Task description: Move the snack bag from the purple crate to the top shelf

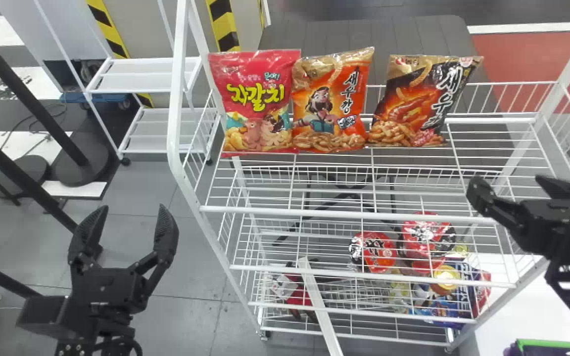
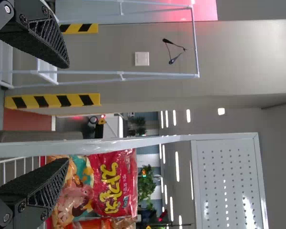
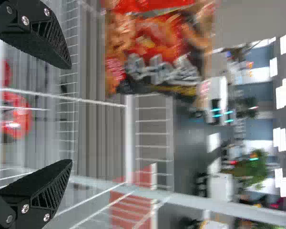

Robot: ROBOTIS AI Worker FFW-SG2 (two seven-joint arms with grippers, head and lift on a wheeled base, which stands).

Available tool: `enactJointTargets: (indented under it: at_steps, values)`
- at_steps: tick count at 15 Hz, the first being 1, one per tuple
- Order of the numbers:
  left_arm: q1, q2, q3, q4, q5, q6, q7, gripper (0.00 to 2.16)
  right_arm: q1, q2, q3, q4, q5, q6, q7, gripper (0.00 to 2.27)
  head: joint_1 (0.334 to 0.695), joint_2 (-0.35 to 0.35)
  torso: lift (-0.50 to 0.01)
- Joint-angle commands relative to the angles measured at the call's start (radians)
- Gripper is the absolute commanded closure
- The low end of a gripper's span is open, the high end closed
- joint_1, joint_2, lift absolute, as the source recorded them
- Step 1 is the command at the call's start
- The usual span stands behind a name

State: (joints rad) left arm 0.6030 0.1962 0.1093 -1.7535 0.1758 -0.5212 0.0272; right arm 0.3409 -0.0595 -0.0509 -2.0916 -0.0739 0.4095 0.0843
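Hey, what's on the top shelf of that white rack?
The shelf holds a red bag, an orange bag and a black bag; whatever is directly behind them is covered.

The left gripper [image 1: 132, 213] points forward beyond the top shelf's [image 1: 344, 213] left edge, jaws spread; the right [image 1: 508, 184], jaws apart, angles inward near the front right corner.

Through the cameras I logged red bag [image 1: 258, 99], orange bag [image 1: 329, 99] and black bag [image 1: 413, 99] as glossy, creased plastic film, top shelf [image 1: 364, 215] looked smooth, coated metal wire, left gripper [image 1: 132, 210] looked matt, its pads [image 2: 47, 38] rough, ribbed.
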Motion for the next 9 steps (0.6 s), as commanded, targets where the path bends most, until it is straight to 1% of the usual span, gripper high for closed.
enactJointTargets:
  at_steps: [1, 2, 3, 4, 6, 8, 9]
  values:
    - [0.009, -0.004, 0.001, -0.029, 0.004, 0.014, 0.0, 0.13, 0.023, 0.001, 0.031, 0.05, 0.048, -0.306, 0.005, 0.12, 0.695, 0.119, 0.003]
    - [0.018, -0.009, 0.001, -0.041, 0.004, 0.014, -0.006, 0.13, 0.024, 0.003, 0.042, 0.068, 0.057, -0.318, 0.005, 0.12, 0.695, 0.126, 0.003]
    - [0.023, -0.011, 0.001, -0.05, 0.002, 0.017, -0.006, 0.13, 0.027, 0.009, 0.054, 0.085, 0.069, -0.33, 0.005, 0.12, 0.695, 0.131, 0.003]
    - [0.031, -0.011, 0.001, -0.069, 0.001, 0.033, -0.006, 0.13, 0.029, 0.023, 0.063, 0.096, 0.082, -0.33, 0.003, 0.12, 0.695, 0.136, 0.003]
    - [0.044, -0.011, 0.001, -0.098, -0.002, 0.042, -0.006, 0.13, 0.047, 0.03, 0.075, 0.099, 0.111, -0.336, 0.005, 0.12, 0.695, 0.147, 0.003]
    - [0.058, -0.014, 0.001, -0.118, -0.002, 0.042, -0.006, 0.13, 0.073, 0.035, 0.072, 0.099, 0.1, -0.364, 0.006, 0.12, 0.695, 0.159, 0.003]
    - [0.06, -0.014, 0.0, -0.126, -0.002, 0.042, -0.007, 0.13, 0.087, 0.044, 0.063, 0.099, 0.1, -0.386, 0.029, 0.12, 0.695, 0.161, 0.003]
